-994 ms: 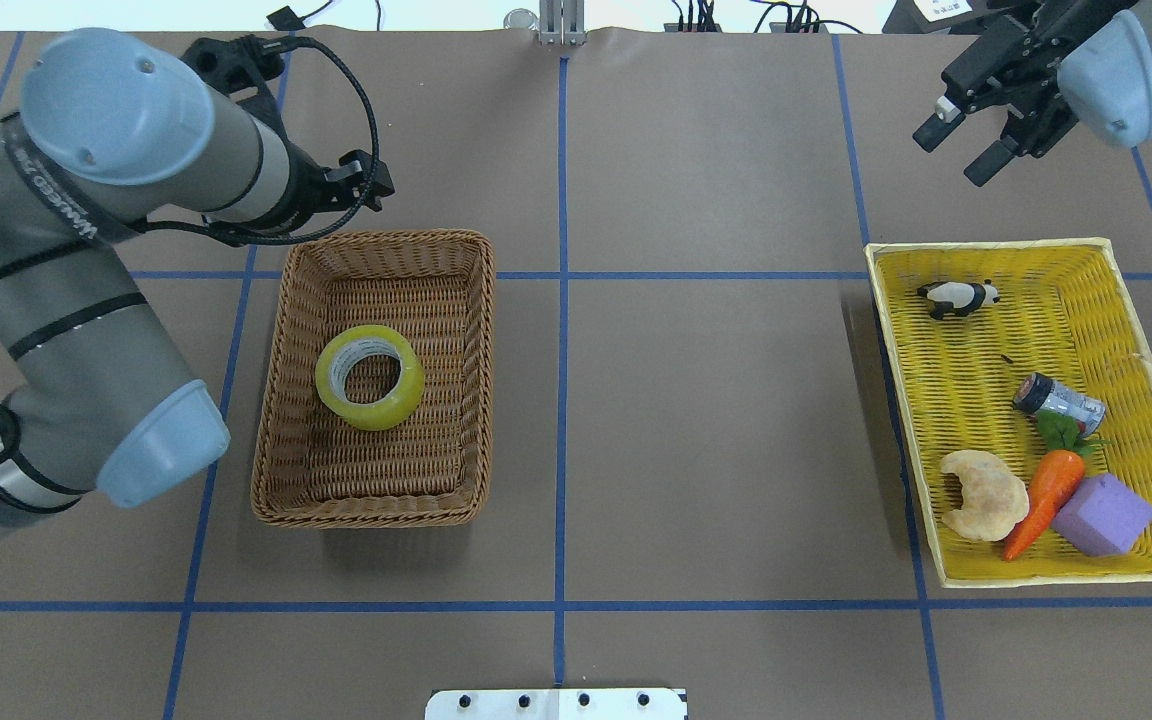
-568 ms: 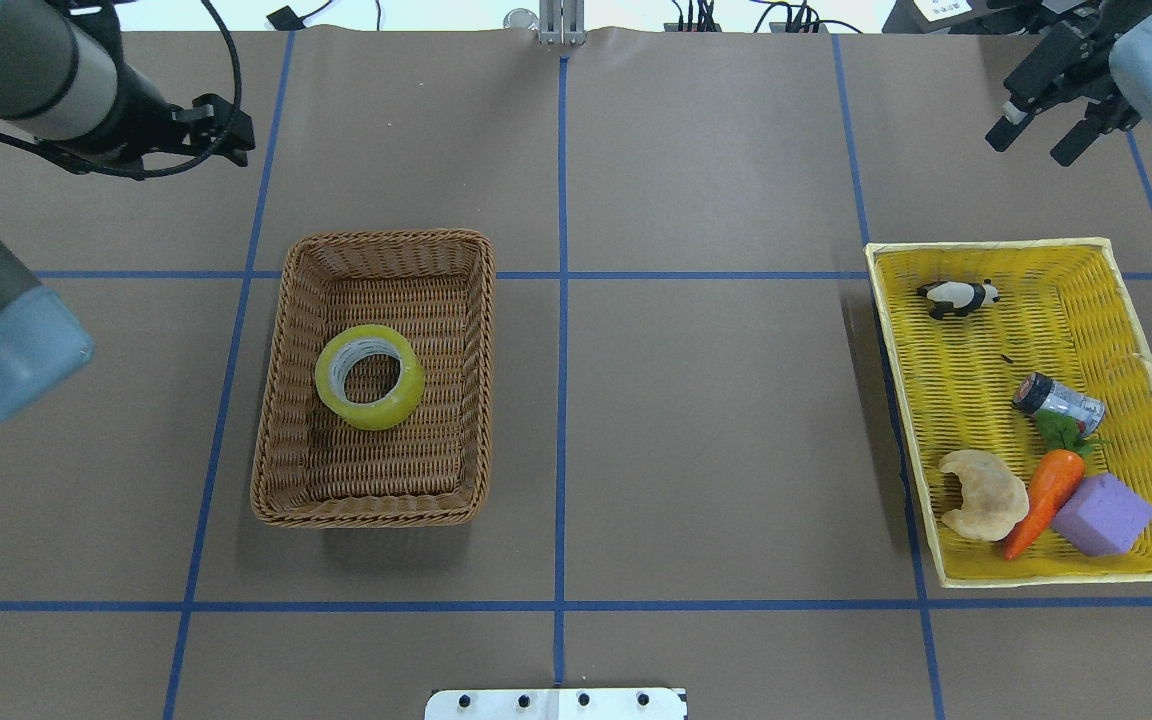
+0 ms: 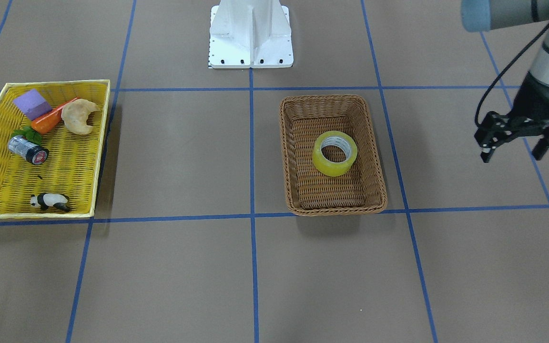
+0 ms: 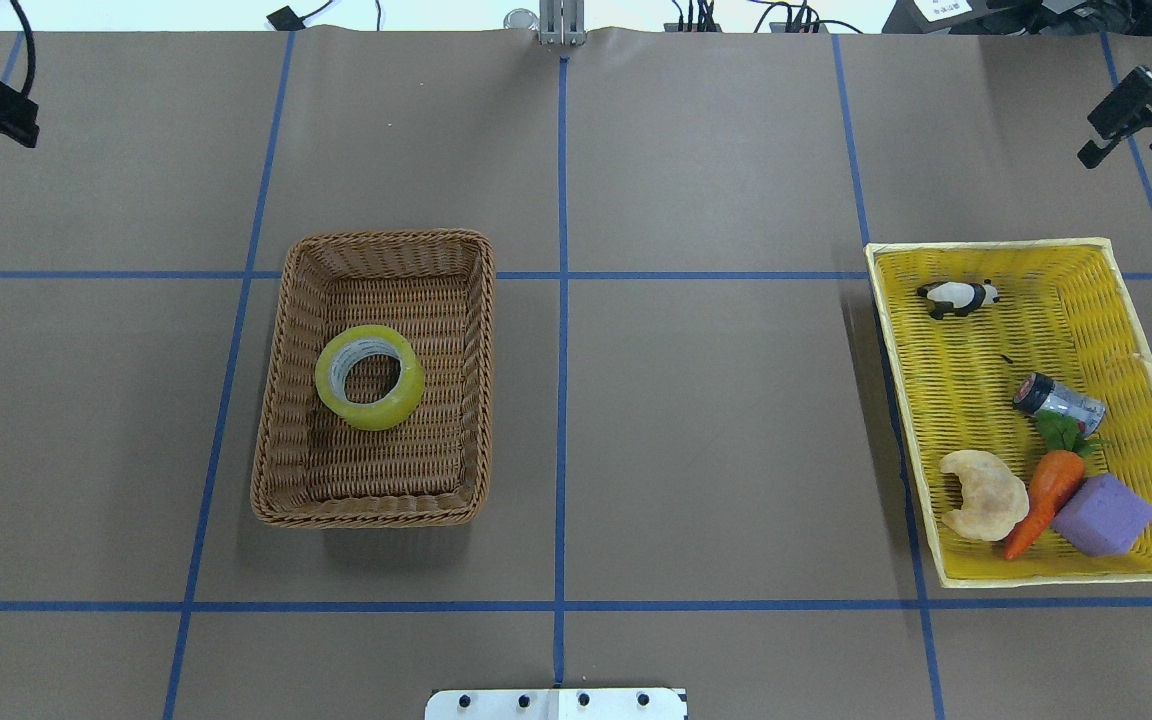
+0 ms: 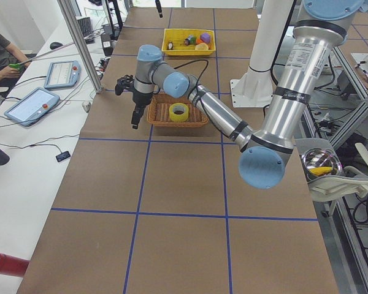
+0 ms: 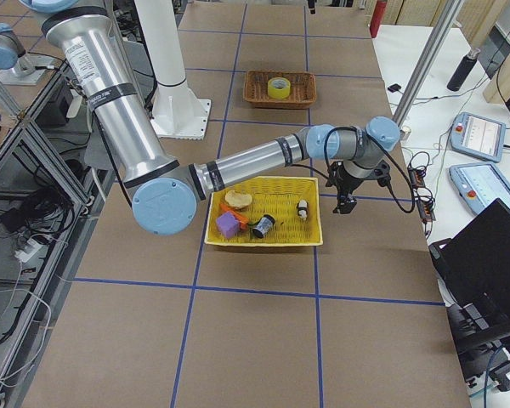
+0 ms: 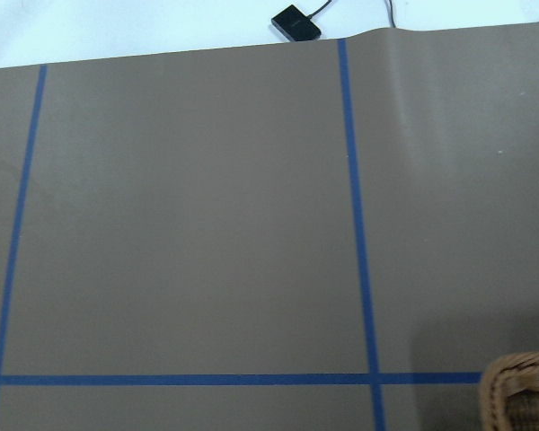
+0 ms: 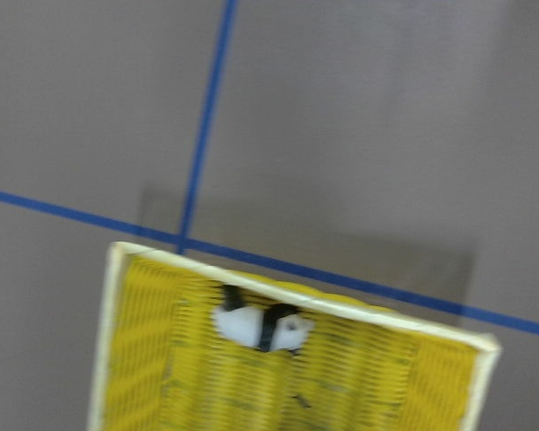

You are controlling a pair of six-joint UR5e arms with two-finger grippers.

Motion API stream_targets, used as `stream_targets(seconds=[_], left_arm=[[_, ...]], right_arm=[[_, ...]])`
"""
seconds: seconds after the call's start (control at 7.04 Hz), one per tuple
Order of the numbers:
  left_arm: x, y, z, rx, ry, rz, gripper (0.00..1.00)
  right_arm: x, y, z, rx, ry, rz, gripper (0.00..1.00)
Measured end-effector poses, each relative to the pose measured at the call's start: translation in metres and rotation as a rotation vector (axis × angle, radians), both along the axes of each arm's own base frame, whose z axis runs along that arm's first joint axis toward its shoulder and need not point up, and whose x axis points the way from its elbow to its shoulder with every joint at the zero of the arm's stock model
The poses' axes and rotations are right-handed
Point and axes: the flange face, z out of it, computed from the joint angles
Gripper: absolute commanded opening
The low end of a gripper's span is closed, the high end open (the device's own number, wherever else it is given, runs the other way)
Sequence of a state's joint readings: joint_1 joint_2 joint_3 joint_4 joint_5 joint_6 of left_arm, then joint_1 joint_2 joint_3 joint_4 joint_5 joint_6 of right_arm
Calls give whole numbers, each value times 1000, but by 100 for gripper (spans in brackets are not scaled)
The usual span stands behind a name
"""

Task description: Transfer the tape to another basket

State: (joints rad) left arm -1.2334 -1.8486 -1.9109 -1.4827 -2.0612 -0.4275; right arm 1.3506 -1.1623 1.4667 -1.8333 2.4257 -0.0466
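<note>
With the tape (image 4: 369,377) flat in the basket (image 4: 279,440), the left hand (image 3: 513,150) and right hand (image 4: 1126,148), both wide and empty, should park clear by the table's far corners.

- No words or numbers can be read anywhere.
- The tape (image 4: 370,377) has grey print on its inner core, too small to read.
- The left arm (image 5: 299,56) has pale lettering on a dark band, too blurred to read.

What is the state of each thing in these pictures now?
tape: lying flat in the brown basket
brown basket: upright, holds only the tape
yellow basket: upright, partly filled
left gripper: open, empty
right gripper: open, empty
</note>
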Motion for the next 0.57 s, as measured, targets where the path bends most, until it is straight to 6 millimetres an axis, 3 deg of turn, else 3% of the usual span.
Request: stream_targets(seconds=[0.28, 0.57], left_arm=[[-61, -8, 67, 10, -29, 116, 98], [-100, 2, 127, -27, -49, 162, 98]], right_arm=[[35, 23, 69, 73, 44, 39, 100], [81, 64, 124, 138, 84, 94, 100]])
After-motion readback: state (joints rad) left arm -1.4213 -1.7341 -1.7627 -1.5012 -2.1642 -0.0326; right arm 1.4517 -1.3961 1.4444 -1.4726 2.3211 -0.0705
